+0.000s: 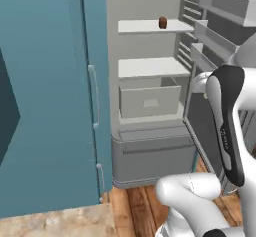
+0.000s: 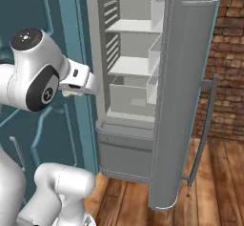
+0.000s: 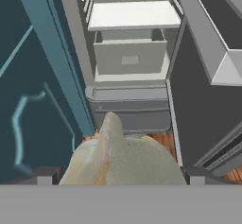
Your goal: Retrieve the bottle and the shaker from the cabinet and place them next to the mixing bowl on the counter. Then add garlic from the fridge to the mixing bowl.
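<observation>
1. We are seeing the gripper (image 3: 121, 176) closed around the garlic (image 3: 118, 154). In the hand view the pale bulb is sitting between the two dark tips with its pointed top facing away from the camera.
2. We are finding the garlic in front of the open fridge (image 1: 150, 146), clear of its shelves and above the wooden floor (image 1: 135, 201).
3. We are judging the bulb to be light and fairly firm. Its papery skin and rounded sides could let it roll or slip in the jaws.
4. We are judging the widest part of the bulb to be the best place to hold it, with moderate pressure and not on the tapering tip.
5. We are counting one garlic bulb, one fridge with one door (image 2: 183, 101) swung open, two pale shelves (image 1: 152, 67), one drawer (image 1: 150, 101) and one small brown jar (image 1: 163, 22) on the upper shelf.
6. We are also noting one strip of counter (image 1: 50, 223) at the lower edge of the left base view.
</observation>
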Tool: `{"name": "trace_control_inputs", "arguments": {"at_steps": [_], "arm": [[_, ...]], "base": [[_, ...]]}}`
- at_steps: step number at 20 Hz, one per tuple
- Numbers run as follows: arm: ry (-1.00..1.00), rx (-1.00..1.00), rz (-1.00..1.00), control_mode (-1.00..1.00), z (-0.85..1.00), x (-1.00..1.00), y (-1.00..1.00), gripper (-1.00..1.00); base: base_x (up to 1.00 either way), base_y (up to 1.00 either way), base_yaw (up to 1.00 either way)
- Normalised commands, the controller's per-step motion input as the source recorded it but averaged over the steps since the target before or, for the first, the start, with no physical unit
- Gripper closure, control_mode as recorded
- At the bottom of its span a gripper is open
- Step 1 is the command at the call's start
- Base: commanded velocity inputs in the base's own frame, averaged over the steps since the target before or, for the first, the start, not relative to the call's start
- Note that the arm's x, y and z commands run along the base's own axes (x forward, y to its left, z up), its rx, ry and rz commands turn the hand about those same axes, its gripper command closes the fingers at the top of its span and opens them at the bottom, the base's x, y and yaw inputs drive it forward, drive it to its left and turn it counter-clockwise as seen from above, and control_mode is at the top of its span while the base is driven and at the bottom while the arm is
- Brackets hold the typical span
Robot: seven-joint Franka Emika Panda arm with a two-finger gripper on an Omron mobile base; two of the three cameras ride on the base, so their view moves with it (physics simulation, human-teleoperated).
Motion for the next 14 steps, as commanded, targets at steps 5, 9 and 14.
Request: {"name": "trace_control_inputs", "arguments": {"at_steps": [5, 9, 14], "arm": [[0.00, 0.00, 0.00, 1.00, 0.00, 0.00, 0.00, 1.00], [0.00, 0.00, 0.00, 1.00, 0.00, 0.00, 0.00, 1.00], [0.00, 0.00, 0.00, 1.00, 0.00, 0.00, 0.00, 1.00]], "base": [[-1.00, -0.42, 0.62], [-1.00, -0.49, 0.65], [-1.00, -0.63, 0.62]]}}
